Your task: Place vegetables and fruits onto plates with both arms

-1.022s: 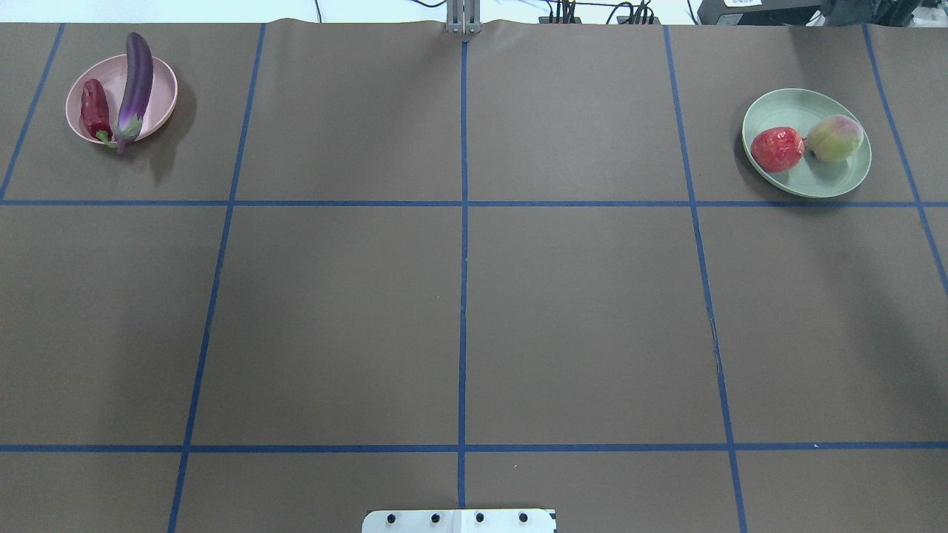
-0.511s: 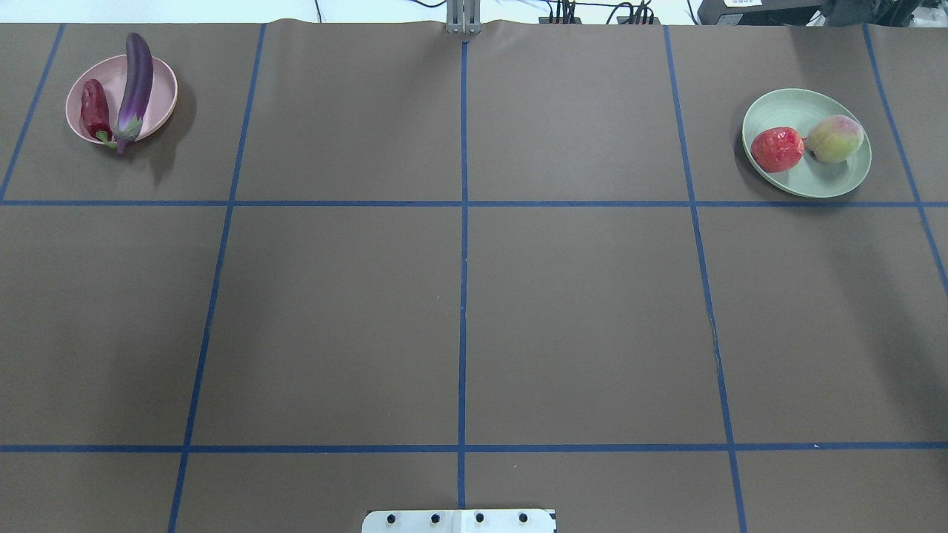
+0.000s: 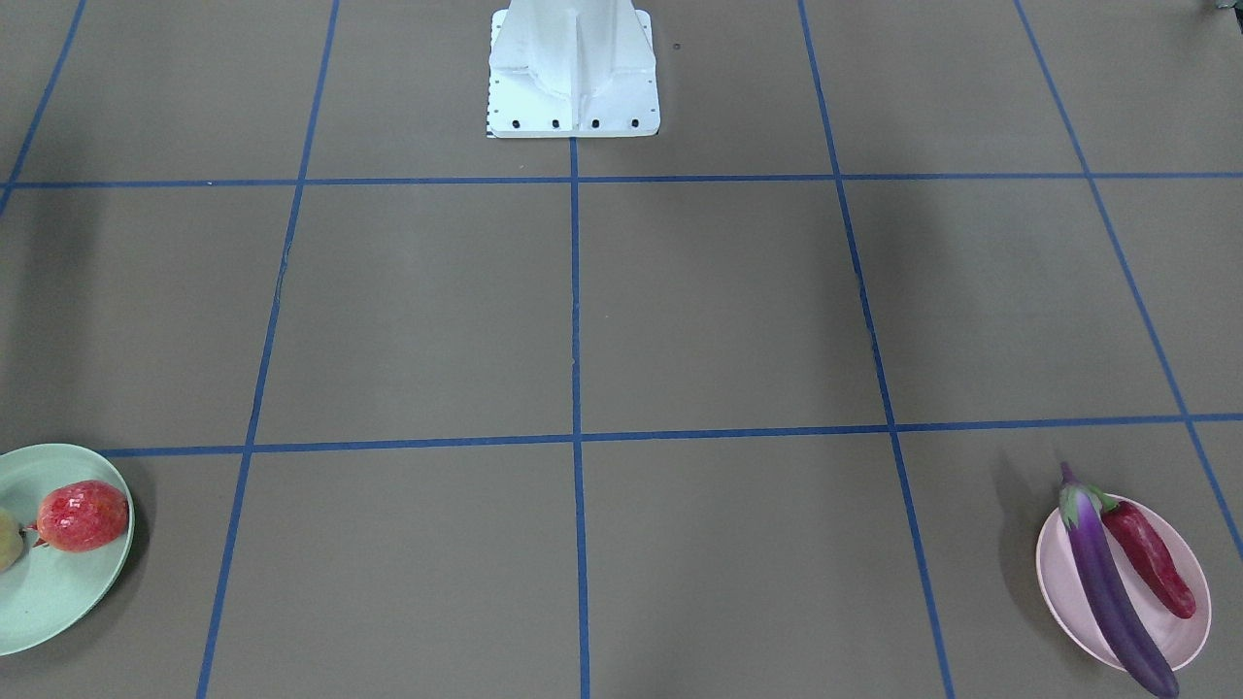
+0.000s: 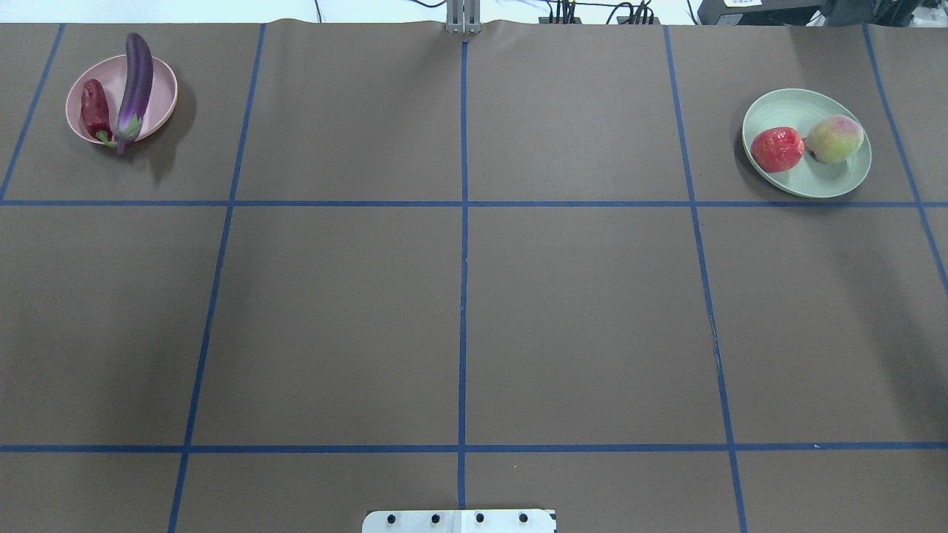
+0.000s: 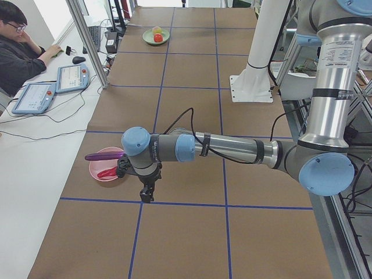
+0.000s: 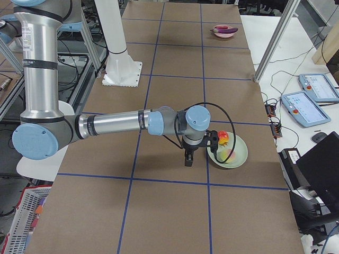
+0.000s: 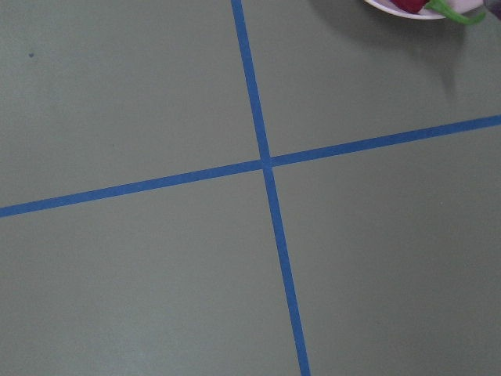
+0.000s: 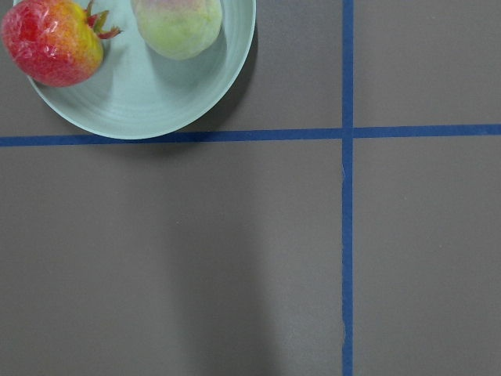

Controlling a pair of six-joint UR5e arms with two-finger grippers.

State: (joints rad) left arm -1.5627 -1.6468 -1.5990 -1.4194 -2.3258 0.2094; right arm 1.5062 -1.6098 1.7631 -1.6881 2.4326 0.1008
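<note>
In the front view, the eggplant (image 3: 1107,592) at the lower right sticks out past the rim of the pink plate (image 3: 1057,573), so I think a bump from a gripper could tip it off. The chili pepper (image 3: 1151,558) lies beside it on that plate. At the lower left, the green plate (image 3: 58,602) holds the red fruit (image 3: 83,515) and the yellow-green fruit (image 3: 6,551). The overhead view shows the plates at the upper left and upper right, well apart. In the left side view, the left gripper (image 5: 145,193) hangs low just beside the pink plate; it is open. In the right side view, the right gripper (image 6: 188,159) hangs by the green plate, and it is open too. The left wrist view shows only the pink plate's edge, top right. The right wrist view shows both fruits, upper left; a knock could roll them.
</note>
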